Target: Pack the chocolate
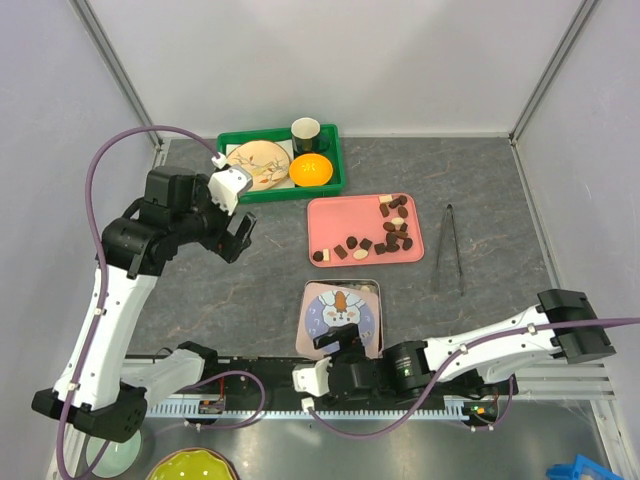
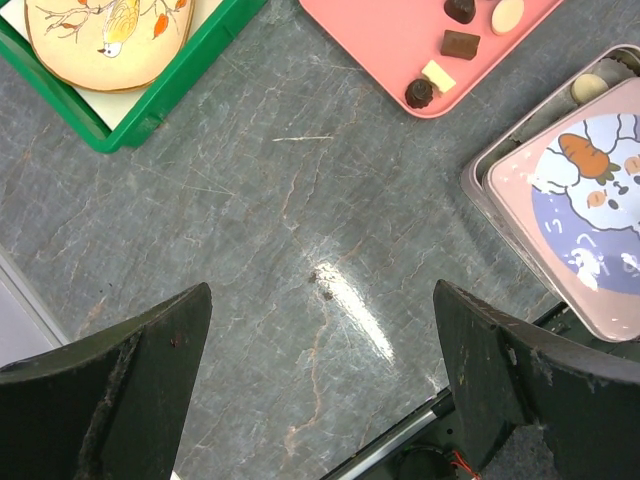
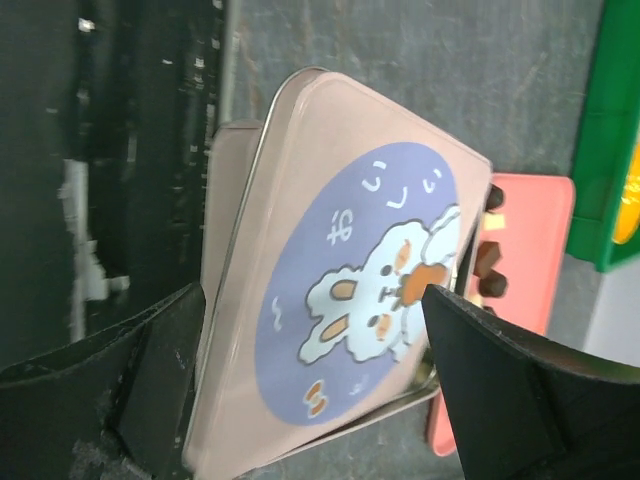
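Note:
The chocolate (image 1: 385, 232) lies as several brown and cream pieces scattered on a pink tray (image 1: 330, 215); some pieces (image 2: 460, 43) show in the left wrist view and some (image 3: 489, 270) in the right wrist view. In front of the tray stands a tin (image 1: 308, 300) whose rabbit-print lid (image 1: 341, 315) sits askew on it. A cream piece (image 2: 588, 87) shows in the uncovered corner. My left gripper (image 1: 238, 238) hangs open over bare table left of the tray, nothing between its fingers (image 2: 322, 300). My right gripper (image 1: 340, 345) is open at the tin's near edge, its jaws above the near part of the lid (image 3: 360, 290).
A green tray (image 1: 340, 160) at the back holds a painted plate (image 1: 256, 163), a dark cup (image 1: 306, 132) and an orange bowl (image 1: 311, 170). Metal tongs (image 1: 452, 245) lie right of the pink tray. A cable rail (image 1: 250, 400) runs along the near edge.

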`<state>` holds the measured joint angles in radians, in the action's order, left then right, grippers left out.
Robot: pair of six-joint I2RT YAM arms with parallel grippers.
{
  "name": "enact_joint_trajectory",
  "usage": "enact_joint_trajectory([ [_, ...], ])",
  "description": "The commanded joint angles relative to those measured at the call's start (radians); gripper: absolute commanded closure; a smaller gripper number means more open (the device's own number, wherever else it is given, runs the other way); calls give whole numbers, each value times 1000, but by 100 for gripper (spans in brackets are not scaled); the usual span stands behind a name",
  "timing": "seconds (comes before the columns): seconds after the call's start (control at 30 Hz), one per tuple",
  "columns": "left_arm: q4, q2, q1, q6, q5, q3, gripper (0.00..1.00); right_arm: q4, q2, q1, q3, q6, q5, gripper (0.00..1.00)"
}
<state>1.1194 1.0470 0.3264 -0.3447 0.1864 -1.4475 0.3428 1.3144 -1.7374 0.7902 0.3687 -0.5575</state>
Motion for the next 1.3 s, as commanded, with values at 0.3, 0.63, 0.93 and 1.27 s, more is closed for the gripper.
enact_joint_trajectory([
  [0.3, -24, 13, -3, 35, 18, -42, 1, 165, -121, -13, 87, -175, 186, 2],
  [0.63, -43, 10, -3, 23, 47, 30, 1, 257, -418, -13, 28, -827, -149, 30],
  [0.93, -96, -25, 0, -2, 223, 255, 7, 607, -710, 76, -104, -1678, -509, 78],
  [1.27, -242, -33, 57, -69, 228, 489, 30, 519, -434, 413, -140, -1570, -211, 91],
])
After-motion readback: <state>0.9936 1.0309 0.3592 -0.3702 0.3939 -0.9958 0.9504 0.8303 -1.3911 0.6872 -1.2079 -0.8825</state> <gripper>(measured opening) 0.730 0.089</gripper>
